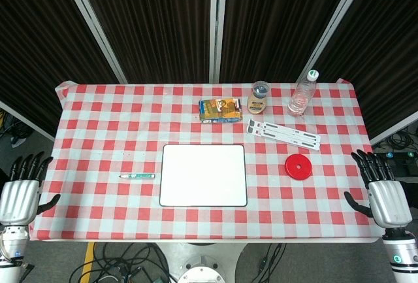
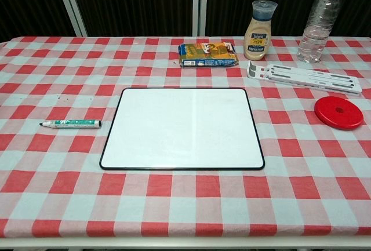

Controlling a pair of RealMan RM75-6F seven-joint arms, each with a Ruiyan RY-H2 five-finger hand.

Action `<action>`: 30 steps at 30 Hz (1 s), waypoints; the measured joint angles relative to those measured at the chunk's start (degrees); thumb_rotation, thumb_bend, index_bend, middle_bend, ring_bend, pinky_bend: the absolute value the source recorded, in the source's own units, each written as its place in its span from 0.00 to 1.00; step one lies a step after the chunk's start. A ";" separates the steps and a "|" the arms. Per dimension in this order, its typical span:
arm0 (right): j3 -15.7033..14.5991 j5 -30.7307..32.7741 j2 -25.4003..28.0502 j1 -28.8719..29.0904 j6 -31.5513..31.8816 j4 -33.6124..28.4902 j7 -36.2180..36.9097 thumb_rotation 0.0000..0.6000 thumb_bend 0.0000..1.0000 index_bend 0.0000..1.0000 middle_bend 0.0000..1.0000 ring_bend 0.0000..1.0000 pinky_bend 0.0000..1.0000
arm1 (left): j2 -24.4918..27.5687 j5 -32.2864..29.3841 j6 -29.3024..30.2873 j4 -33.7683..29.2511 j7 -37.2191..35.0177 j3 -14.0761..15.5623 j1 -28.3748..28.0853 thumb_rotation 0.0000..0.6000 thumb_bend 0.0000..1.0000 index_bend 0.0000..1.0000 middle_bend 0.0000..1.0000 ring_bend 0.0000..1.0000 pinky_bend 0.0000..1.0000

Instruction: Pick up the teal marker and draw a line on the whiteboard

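Observation:
The teal marker (image 1: 138, 176) (image 2: 72, 124) lies flat on the checkered cloth, just left of the whiteboard, its tip pointing left. The blank whiteboard (image 1: 203, 175) (image 2: 182, 127) with a black rim sits at the table's middle. My left hand (image 1: 19, 191) hangs off the table's left edge, fingers spread, holding nothing, well away from the marker. My right hand (image 1: 382, 193) hovers off the right edge, fingers spread and empty. Neither hand shows in the chest view.
At the back stand a snack packet (image 1: 220, 110) (image 2: 208, 54), a sauce bottle (image 1: 259, 97) (image 2: 258, 22) and a clear water bottle (image 1: 302, 93) (image 2: 320, 19). A white folded stand (image 1: 283, 133) (image 2: 304, 76) and a red disc (image 1: 298, 166) (image 2: 339, 112) lie right of the whiteboard.

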 measured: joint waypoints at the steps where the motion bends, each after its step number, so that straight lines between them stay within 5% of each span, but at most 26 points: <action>1: 0.04 0.04 -0.03 0.11 -0.14 0.00 -0.08 1.00 0.19 0.00 0.06 0.00 0.00 | -0.01 -0.09 -0.09 -0.02 -0.12 -0.07 -0.04 1.00 0.17 0.13 0.05 0.03 0.01; 12: 0.17 0.63 0.16 0.37 -0.72 0.01 -0.46 1.00 0.19 0.00 0.06 0.00 0.00 | 0.77 -0.62 -3.49 -0.33 -1.59 -0.62 -1.83 1.00 0.16 0.18 0.08 0.09 0.05; 15: 0.47 0.67 0.57 0.60 -0.74 -0.19 -0.79 1.00 0.19 0.00 0.06 0.00 0.00 | 1.71 -0.94 -6.77 -0.76 -3.02 -1.64 -4.21 1.00 0.16 0.23 0.18 0.26 0.19; 21: 0.86 0.59 2.35 1.17 -1.14 -1.87 -3.99 1.00 0.19 0.00 0.06 0.00 0.00 | 2.31 -2.80 -16.41 -1.26 -3.73 -4.28 -11.41 1.00 0.16 0.37 0.32 0.60 0.72; 30: 0.80 1.21 2.65 2.12 -3.16 -2.87 -3.65 1.00 0.19 0.00 0.06 0.00 0.00 | -5.40 -10.03 -26.83 0.43 2.76 -7.02 -21.26 1.00 0.16 0.38 0.39 0.72 0.85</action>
